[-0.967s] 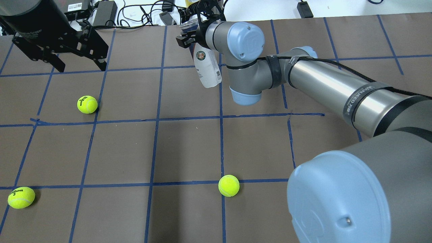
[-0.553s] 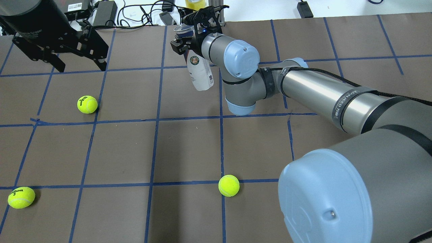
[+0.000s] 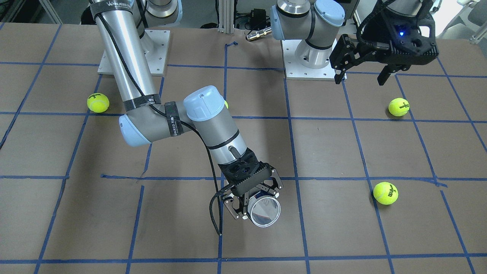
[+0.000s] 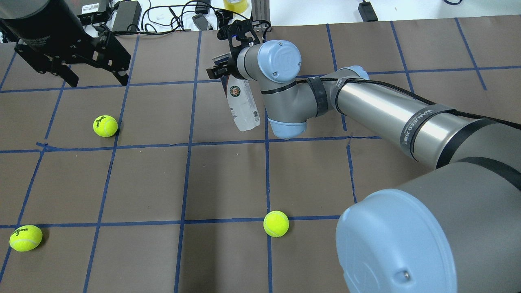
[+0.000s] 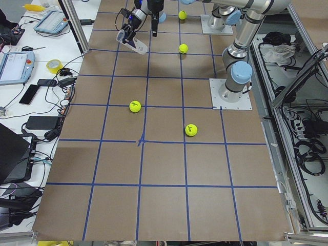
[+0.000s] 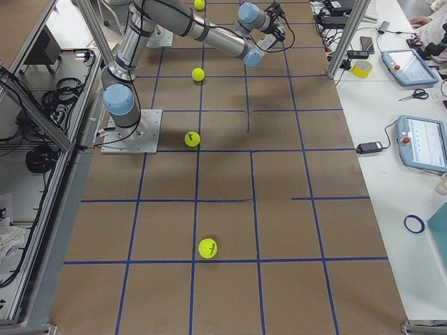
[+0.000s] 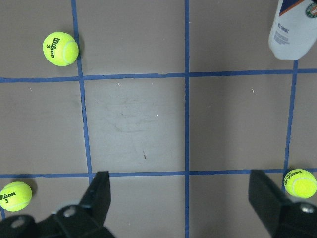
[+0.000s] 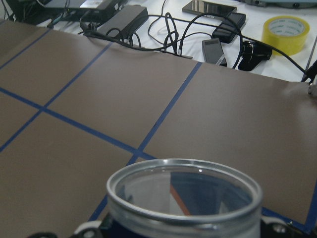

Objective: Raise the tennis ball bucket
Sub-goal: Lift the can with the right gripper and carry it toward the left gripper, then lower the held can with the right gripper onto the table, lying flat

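The tennis ball bucket (image 4: 242, 103) is a slim clear can with a white label and a round emblem. My right gripper (image 4: 222, 70) is shut on its upper end and holds it tilted in the air over the far middle of the table. In the front-facing view its open mouth (image 3: 265, 211) faces the camera inside the right gripper (image 3: 253, 198). The right wrist view shows its rim (image 8: 183, 197), with no ball showing inside. My left gripper (image 4: 99, 81) is open and empty, high at the far left, apart from the can; its wrist view shows the can's lower end (image 7: 296, 27).
Four yellow-green tennis balls lie on the brown gridded table: one far left (image 4: 105, 125), one near left (image 4: 25, 238), one near middle (image 4: 276, 224), one near right. Cables, power bricks and a tape roll (image 4: 233, 5) lie beyond the far edge.
My right arm has swung with the can in its grip: the can has shifted a little left and its lower end has come nearer the robot. The left arm and the balls have not moved.
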Robot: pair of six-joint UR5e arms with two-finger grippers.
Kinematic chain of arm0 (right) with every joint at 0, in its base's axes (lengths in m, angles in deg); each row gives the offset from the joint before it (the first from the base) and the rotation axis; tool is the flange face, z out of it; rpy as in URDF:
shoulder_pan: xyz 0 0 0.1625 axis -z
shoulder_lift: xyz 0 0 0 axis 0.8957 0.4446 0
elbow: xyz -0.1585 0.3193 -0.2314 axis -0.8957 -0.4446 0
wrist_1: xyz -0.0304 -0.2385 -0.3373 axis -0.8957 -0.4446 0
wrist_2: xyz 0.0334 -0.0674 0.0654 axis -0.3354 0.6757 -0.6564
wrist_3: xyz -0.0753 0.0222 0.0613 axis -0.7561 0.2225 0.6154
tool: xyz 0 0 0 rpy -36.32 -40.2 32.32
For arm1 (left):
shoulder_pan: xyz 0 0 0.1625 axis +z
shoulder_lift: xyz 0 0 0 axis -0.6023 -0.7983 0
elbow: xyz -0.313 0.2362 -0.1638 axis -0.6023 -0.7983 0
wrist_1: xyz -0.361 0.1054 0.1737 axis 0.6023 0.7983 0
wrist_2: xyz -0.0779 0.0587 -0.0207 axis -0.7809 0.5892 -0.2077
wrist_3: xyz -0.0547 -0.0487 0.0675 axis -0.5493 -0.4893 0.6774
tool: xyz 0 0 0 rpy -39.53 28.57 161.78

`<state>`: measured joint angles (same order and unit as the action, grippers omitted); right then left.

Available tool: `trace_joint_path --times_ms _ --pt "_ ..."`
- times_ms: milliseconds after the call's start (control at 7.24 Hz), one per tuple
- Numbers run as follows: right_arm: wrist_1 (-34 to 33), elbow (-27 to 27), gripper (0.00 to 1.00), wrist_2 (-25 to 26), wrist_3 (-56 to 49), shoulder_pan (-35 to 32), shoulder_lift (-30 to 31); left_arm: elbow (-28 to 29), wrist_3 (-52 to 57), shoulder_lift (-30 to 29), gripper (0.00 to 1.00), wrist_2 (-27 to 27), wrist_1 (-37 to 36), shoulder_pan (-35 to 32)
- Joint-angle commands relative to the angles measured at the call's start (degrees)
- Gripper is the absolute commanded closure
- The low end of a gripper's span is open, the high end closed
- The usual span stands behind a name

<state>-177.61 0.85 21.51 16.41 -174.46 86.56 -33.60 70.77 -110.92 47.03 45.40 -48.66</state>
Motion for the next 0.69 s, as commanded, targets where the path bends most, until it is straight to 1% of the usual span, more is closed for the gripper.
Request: trace_joint_path --times_ms 0,138,276,414,553 --pt "12.4 -2.4 0.7 0.0 -16.8 -1.3 -0.1 0.0 0.0 0.0 0.0 -0.1 0.0 0.0" --pt "15.5 -2.9 0.7 0.2 -25.5 -2.4 -0.1 -0.1 0.0 0.0 0.0 0.0 0.0 0.0" --pt "17.7 -3.2 0.7 2.6 -32.2 -2.7 -0.1 0.0 0.0 0.0 0.0 -0.1 0.0 0.0" --pt "16.9 -2.9 0.7 6.7 -34.7 -7.3 -0.2 0.0 0.0 -0.1 0.0 -0.1 0.0 0.0" --pt "16.4 -3.2 0.71 10.8 -39.6 -9.8 -1.3 0.0 0.0 -0.1 0.0 -0.1 0.0 0.0"
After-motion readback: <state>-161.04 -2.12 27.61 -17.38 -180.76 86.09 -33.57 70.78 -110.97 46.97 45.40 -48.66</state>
